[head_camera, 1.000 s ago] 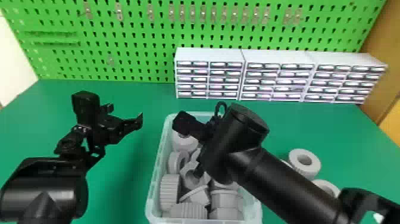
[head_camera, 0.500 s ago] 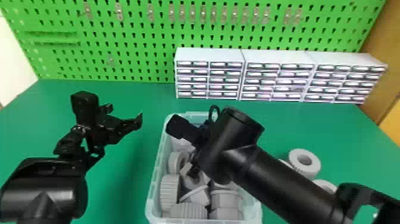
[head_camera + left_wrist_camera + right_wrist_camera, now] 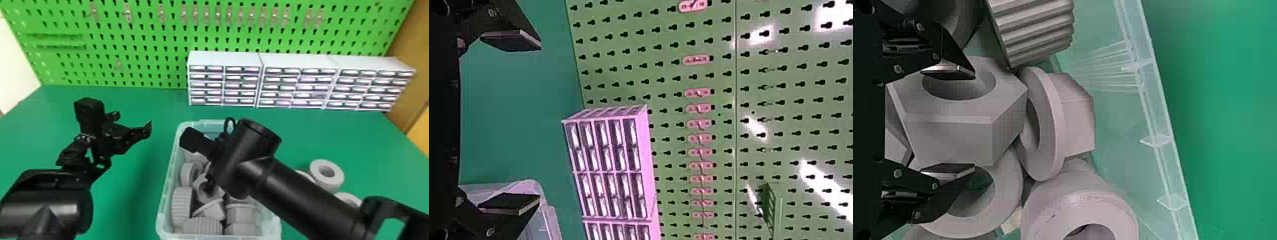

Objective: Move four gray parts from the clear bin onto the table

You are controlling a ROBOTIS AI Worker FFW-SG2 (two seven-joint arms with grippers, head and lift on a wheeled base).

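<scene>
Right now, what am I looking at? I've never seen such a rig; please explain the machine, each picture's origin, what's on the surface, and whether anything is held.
It is a robot with a black left arm and a black right arm. One picture looks down from its head; the other two come from its wrists, lying sideways. On the flat green table stands a clear plastic bin of chunky gray parts, with gray round parts to its right. White drawer cabinets stand behind. The left claw is open and empty. The right claw is open inside the bin, at a gray six-sided part; nothing looks firmly held.
</scene>
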